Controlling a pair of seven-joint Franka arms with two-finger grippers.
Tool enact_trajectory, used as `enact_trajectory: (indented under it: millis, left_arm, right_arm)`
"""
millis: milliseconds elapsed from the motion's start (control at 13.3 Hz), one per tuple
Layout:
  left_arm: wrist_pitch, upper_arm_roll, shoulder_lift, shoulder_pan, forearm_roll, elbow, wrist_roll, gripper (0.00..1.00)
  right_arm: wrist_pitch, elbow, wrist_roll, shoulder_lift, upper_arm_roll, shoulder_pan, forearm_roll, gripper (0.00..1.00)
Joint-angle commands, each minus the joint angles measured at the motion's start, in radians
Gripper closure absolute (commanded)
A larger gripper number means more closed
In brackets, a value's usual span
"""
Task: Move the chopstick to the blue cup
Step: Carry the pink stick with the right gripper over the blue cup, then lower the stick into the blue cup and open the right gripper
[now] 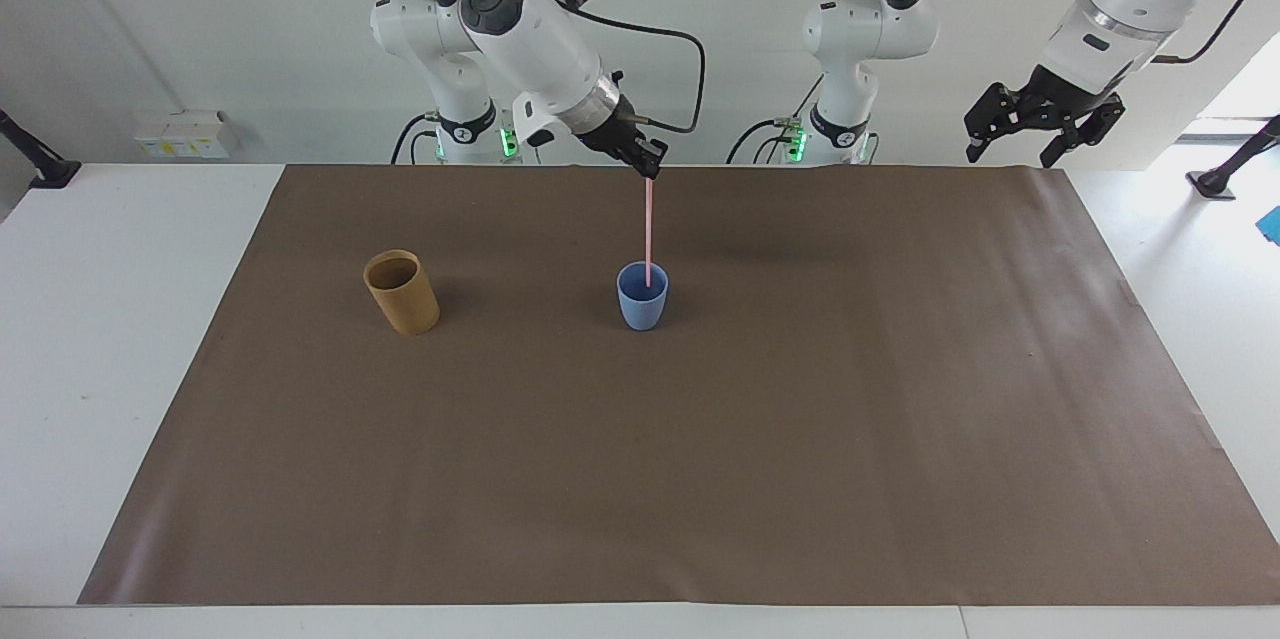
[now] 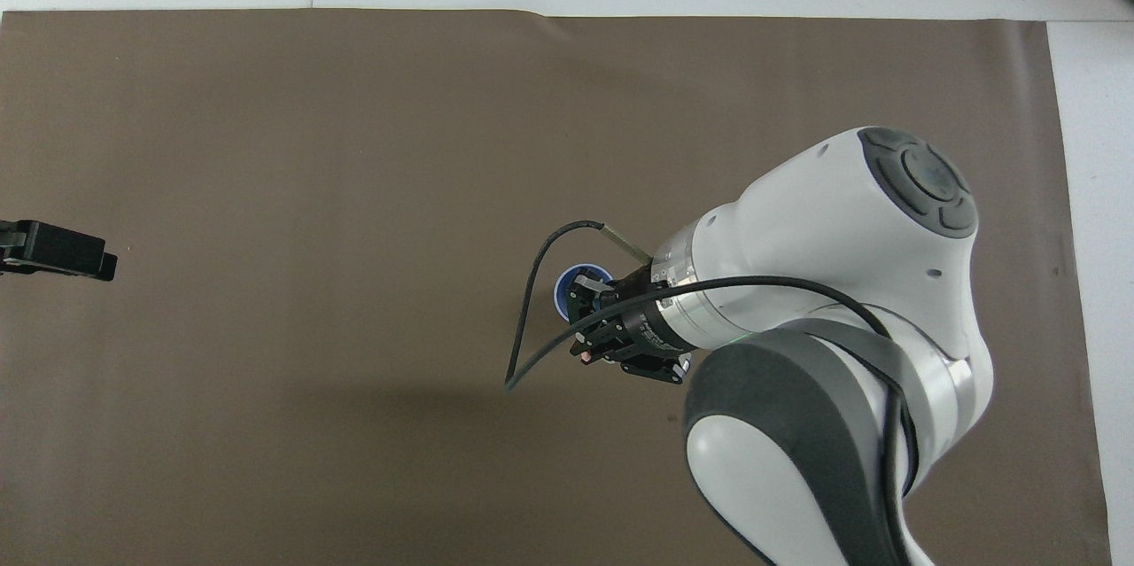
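The pale-pink chopstick (image 1: 649,231) hangs almost upright from my right gripper (image 1: 649,165), which is shut on its top end. Its lower tip dips just inside the rim of the blue cup (image 1: 641,301), which stands upright on the brown mat. In the overhead view my right gripper (image 2: 586,345) and wrist cover most of the blue cup (image 2: 567,283); only the chopstick's top end (image 2: 586,356) shows there. My left gripper (image 1: 1040,134) waits open, raised above the mat's corner at the left arm's end, and only its tip (image 2: 62,249) shows in the overhead view.
A taller tan-brown cup (image 1: 401,293) stands upright beside the blue cup, toward the right arm's end of the table; the right arm hides it in the overhead view. The brown mat (image 1: 700,479) covers most of the white table (image 1: 100,319).
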Motion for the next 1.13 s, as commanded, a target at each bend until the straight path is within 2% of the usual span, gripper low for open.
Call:
enact_trajectory:
  millis: [0, 451, 526, 601, 676, 751, 1052]
  left_arm:
    - [-0.014, -0.005, -0.011, 0.011, 0.005, 0.002, 0.011, 0.0]
    - [-0.014, -0.005, -0.011, 0.011, 0.005, 0.002, 0.011, 0.0]
    - [-0.014, -0.005, -0.011, 0.011, 0.005, 0.002, 0.011, 0.0]
    - [-0.014, -0.005, -0.011, 0.011, 0.005, 0.002, 0.011, 0.0]
    - [-0.014, -0.005, -0.011, 0.011, 0.005, 0.002, 0.011, 0.0]
    - [-0.014, -0.005, -0.011, 0.011, 0.005, 0.002, 0.011, 0.0]
    - [-0.014, -0.005, -0.011, 0.011, 0.005, 0.002, 0.011, 0.0]
  right_arm:
    - [0.041, -0.064, 0.004, -0.013, -0.003, 0.0, 0.001, 1.0]
    - [0.149, -0.092, -0.03, 0.032, -0.003, 0.0, -0.005, 1.0]
    - [0.14, -0.078, -0.031, 0.044, -0.003, -0.001, -0.005, 0.83]
    - [0.139, -0.071, -0.031, 0.046, -0.003, -0.001, -0.007, 0.61]
    - [0.139, -0.063, -0.031, 0.05, -0.005, -0.003, -0.01, 0.35]
    - [0.138, -0.061, -0.033, 0.049, -0.005, -0.012, -0.025, 0.02]
    - [0.09, -0.012, -0.106, -0.003, -0.015, -0.077, -0.128, 0.0]
